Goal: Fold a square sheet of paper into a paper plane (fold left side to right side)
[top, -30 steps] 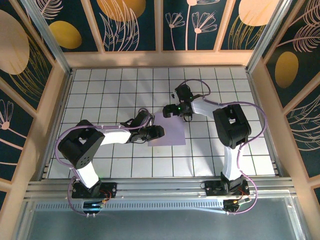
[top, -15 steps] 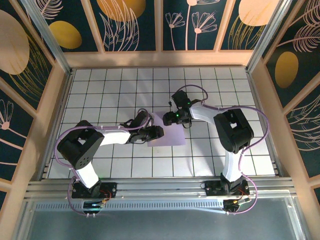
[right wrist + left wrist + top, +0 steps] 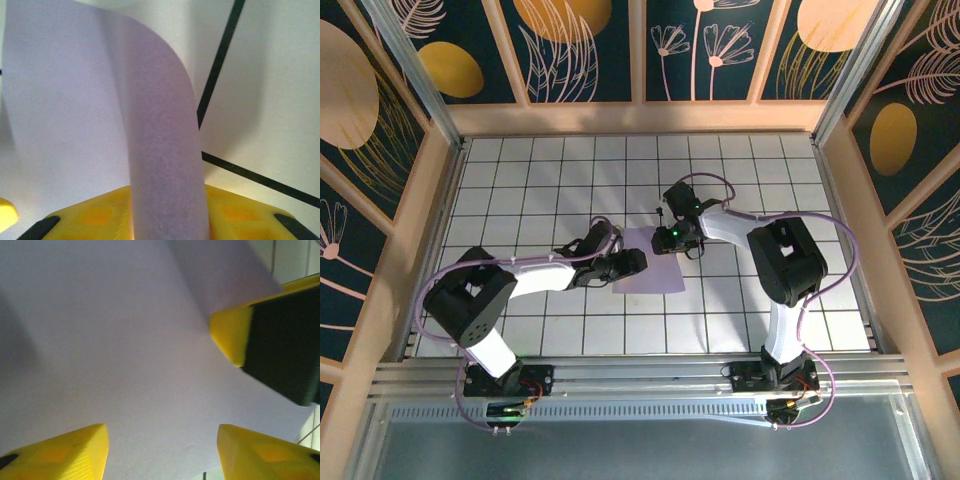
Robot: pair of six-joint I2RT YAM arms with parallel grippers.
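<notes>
The square sheet of paper is lavender and lies on the white grid tiles at the table's middle. My right gripper is at its far edge and closing on that edge. In the right wrist view the sheet curls up and back between the yellow fingers of the right gripper. My left gripper is over the sheet's left part. It is open, its fingertips wide apart over the sheet. The right gripper's finger shows at upper right there. The paper plane is not made yet.
The tiled floor is ringed by a wooden frame with patterned walls behind it. Both arm bases stand on the metal rail at the near edge. Purple cables loop beside each arm.
My right gripper moved across to the sheet's far edge and began to close on it, and that edge now curls up. My left gripper's fingers have spread wider.
</notes>
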